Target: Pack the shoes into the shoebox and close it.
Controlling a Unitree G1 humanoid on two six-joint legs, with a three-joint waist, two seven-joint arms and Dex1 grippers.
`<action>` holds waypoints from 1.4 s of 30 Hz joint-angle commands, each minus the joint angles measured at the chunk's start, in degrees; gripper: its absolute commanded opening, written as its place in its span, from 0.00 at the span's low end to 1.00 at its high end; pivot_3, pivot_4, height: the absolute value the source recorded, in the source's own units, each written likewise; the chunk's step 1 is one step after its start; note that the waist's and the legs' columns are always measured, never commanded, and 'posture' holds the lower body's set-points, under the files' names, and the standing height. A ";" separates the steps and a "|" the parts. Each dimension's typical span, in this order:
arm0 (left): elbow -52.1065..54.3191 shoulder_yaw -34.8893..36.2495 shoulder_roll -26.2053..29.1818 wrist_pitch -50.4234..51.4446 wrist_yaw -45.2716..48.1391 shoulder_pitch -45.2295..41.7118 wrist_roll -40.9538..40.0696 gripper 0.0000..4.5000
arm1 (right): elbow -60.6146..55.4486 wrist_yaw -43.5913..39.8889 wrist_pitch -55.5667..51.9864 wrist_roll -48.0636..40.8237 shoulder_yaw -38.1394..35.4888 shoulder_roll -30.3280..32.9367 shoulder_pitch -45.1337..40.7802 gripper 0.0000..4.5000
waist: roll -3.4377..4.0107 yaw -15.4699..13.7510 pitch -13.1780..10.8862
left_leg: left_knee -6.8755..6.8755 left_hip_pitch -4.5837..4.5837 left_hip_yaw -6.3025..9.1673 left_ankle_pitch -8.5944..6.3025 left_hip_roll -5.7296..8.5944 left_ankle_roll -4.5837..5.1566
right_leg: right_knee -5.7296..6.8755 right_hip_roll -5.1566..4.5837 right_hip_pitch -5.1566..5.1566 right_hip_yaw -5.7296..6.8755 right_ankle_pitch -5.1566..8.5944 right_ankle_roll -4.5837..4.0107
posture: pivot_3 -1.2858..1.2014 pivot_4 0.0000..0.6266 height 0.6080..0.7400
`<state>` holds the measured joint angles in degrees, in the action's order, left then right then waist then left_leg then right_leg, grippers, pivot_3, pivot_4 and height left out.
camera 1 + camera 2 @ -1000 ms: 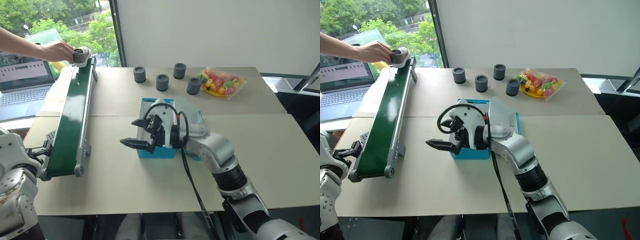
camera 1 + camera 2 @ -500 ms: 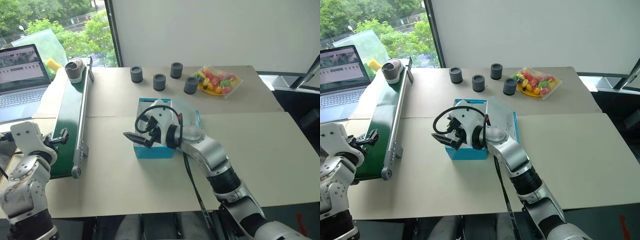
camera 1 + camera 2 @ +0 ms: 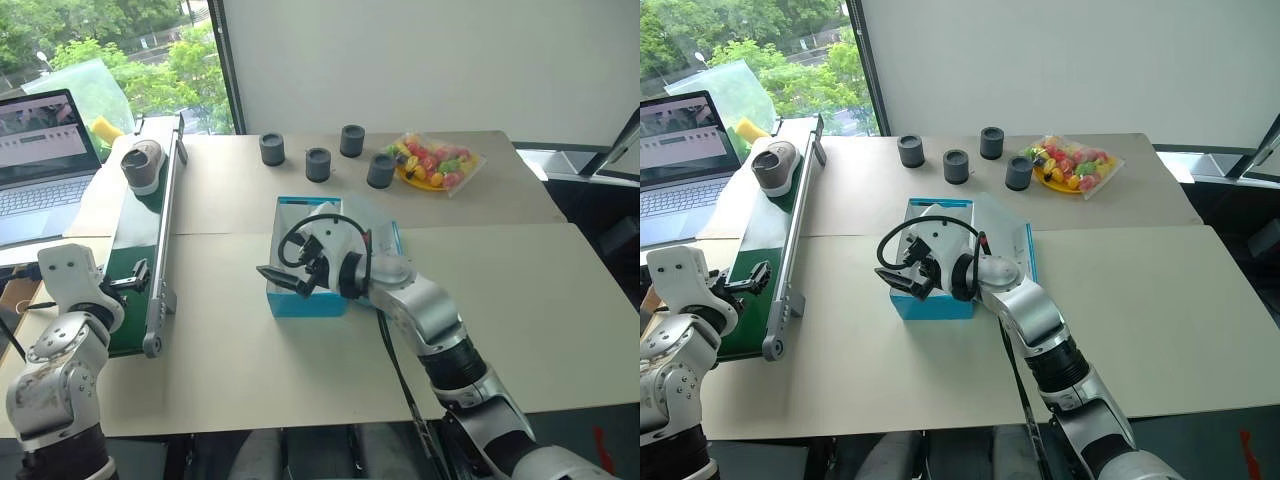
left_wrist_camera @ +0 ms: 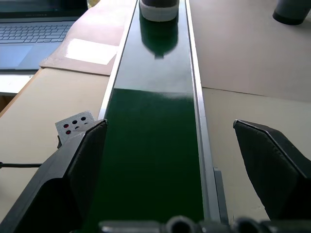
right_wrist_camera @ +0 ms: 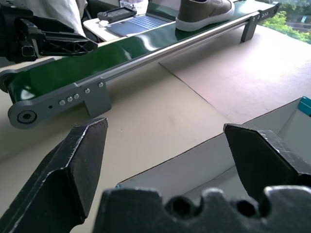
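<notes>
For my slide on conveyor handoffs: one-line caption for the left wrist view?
Open left gripper over the green conveyor, one grey shoe on its far end.

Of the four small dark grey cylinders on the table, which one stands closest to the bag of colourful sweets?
The rightmost dark grey cylinder; it stands right beside the bag of colourful sweets, almost touching it. The other three stand farther left.

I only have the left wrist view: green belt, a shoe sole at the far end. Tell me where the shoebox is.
Observer: The shoebox stands open on the table, to the right of the conveyor.
Operator: Report the right gripper.
Observer: The right gripper is open, at the box's left wall.
Operator: Say what's in the box.
Observer: No shoe shows inside; one shoe rides the belt's far end.
</notes>
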<state>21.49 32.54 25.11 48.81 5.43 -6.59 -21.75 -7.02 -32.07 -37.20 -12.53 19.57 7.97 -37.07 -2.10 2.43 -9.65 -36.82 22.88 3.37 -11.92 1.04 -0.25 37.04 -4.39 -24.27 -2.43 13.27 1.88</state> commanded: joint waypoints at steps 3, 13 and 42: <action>1.19 -0.22 0.29 -0.27 0.16 0.62 -0.04 0.99 | -1.92 -0.05 0.96 -0.06 -0.89 -0.37 -0.46 1.00 | 0.00 0.02 0.00 | 0.00 0.00 0.00 0.00 0.00 0.00 | 0.00 0.01 -0.01 0.00 0.00 0.00 | 0.52 0.24 1.00; 0.30 0.03 2.30 2.67 -0.68 0.78 1.78 0.99 | -2.99 0.72 -0.48 -1.54 -2.87 -1.96 -0.69 1.00 | 0.00 0.01 0.00 | 0.00 0.00 0.00 0.00 0.00 0.00 | 0.00 0.00 -0.01 0.00 0.00 0.00 | 0.52 0.24 1.00; -5.61 -3.41 1.00 6.63 -1.35 -2.57 3.47 0.99 | -6.80 4.61 -6.45 -8.64 -9.85 -5.52 -1.51 1.00 | 0.02 -0.41 -0.01 | 0.02 -0.07 0.02 0.00 -0.01 0.00 | 0.02 -0.03 0.04 0.01 0.00 0.00 | 0.52 0.24 1.00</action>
<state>15.84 30.11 26.28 55.76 3.64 -8.67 -18.34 -10.73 -27.64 -43.63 -19.56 10.54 2.92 -37.27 -2.09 2.02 -9.66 -36.80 22.82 3.39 -11.92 1.03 -0.25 37.06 -4.42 -24.24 -2.43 13.27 1.88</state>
